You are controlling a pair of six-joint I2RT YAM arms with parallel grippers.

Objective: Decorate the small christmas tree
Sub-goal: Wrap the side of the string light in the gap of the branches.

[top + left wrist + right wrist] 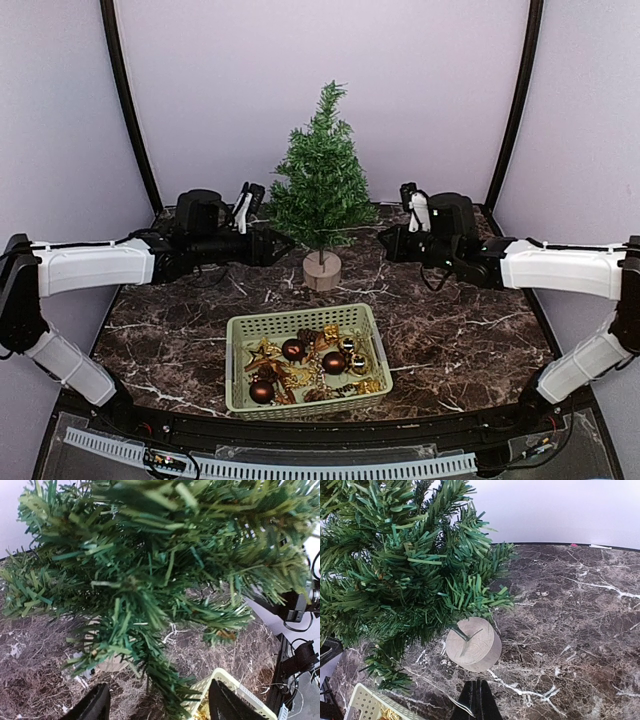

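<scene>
The small christmas tree (322, 180) stands upright on its round wooden stump (322, 270) at the back middle of the marble table. My left gripper (283, 244) reaches in from the left at the level of the lower branches. In the left wrist view the left gripper (160, 705) is open, and a drooping green branch (160, 675) hangs between its fingers (95, 706) untouched. My right gripper (385, 243) hovers just right of the trunk. It is shut (477, 697) with nothing seen in it, close to the stump (473, 644).
A pale green basket (305, 325) sits in front of the tree, holding dark red balls (293, 349) and gold ornaments (300, 378). Its corner shows in both wrist views, the basket (227, 687) beside the right finger and the basket (362, 700) at lower left.
</scene>
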